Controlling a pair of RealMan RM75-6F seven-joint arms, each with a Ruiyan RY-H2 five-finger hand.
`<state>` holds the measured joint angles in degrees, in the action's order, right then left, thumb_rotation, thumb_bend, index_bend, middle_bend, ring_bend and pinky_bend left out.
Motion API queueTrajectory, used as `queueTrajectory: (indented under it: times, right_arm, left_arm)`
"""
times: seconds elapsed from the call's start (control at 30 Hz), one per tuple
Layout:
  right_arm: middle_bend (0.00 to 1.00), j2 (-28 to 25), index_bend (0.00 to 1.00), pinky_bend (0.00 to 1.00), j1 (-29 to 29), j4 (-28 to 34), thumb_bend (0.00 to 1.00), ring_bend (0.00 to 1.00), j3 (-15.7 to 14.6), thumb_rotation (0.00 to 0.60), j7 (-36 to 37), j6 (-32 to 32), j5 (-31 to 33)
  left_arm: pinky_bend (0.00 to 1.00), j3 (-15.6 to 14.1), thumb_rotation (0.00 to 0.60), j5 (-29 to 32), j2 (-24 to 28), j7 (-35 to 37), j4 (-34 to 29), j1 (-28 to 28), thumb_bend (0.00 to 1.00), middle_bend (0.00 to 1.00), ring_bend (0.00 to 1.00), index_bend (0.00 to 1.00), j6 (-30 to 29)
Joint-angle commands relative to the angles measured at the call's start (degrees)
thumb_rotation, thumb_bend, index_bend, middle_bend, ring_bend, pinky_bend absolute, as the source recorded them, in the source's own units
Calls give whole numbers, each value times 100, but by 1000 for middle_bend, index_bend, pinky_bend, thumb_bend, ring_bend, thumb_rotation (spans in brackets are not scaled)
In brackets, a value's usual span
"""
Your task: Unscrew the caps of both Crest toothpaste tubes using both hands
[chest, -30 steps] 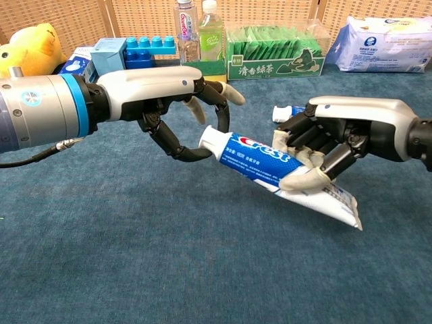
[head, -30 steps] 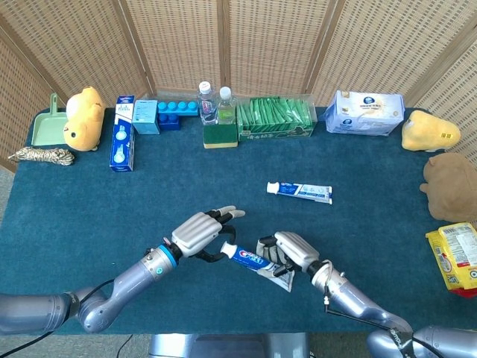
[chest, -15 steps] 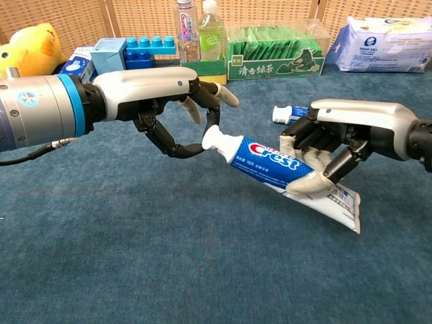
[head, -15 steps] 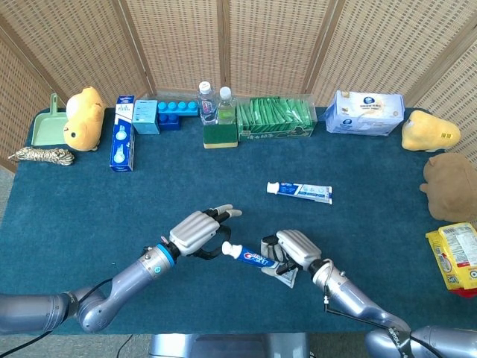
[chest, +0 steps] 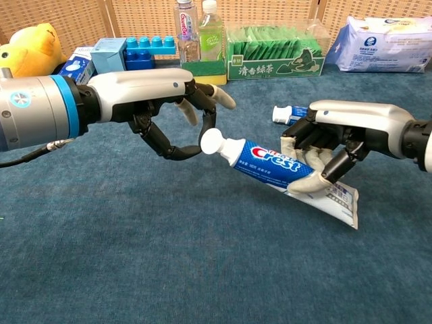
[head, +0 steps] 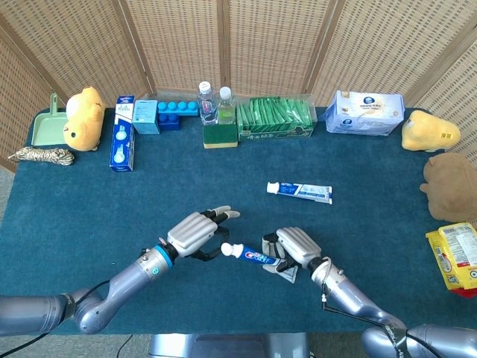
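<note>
My right hand (chest: 347, 135) grips a blue and white Crest tube (chest: 271, 162) around its middle, above the table, with the white cap (chest: 212, 142) pointing left. My left hand (chest: 158, 108) faces it, thumb curled under the cap and fingers arched over it. The fingertips (chest: 206, 120) sit right at the cap without a plain grip. From the head view, the left hand (head: 197, 233), the held tube (head: 257, 258) and the right hand (head: 296, 246) line up near the front edge. A second Crest tube (head: 299, 191) lies flat mid-table, capped; it shows partly behind my right hand (chest: 285, 113).
Along the back stand a green packet box (head: 274, 119), two bottles (head: 215, 103), blue blocks (head: 170, 113), a sponge (head: 220, 136) and a tissue pack (head: 365, 113). Plush toys (head: 83, 118) sit at the left and right edges, a snack bag (head: 455, 257) at the right.
My left hand has barely moved, and the cap still sits at its fingertips. The right hand has levelled the tube slightly.
</note>
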<state>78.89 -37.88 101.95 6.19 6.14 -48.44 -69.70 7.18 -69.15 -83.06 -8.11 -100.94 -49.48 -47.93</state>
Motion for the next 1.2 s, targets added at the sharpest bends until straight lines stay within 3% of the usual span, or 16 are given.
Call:
queueTrajectory:
  times: [0.03, 1.2]
  right_arm:
    - [715, 38, 851, 733, -15, -27, 515, 689, -6, 600, -122, -19, 24]
    - [720, 197, 851, 737, -151, 45, 516, 695, 40, 600, -1039, -132, 520]
  left_arm:
    - [231, -16, 600, 5, 5, -2, -21, 9, 399, 134, 74, 562, -4]
    - [231, -58, 600, -157, 101, 62, -196, 44, 398, 123, 64, 550, -42]
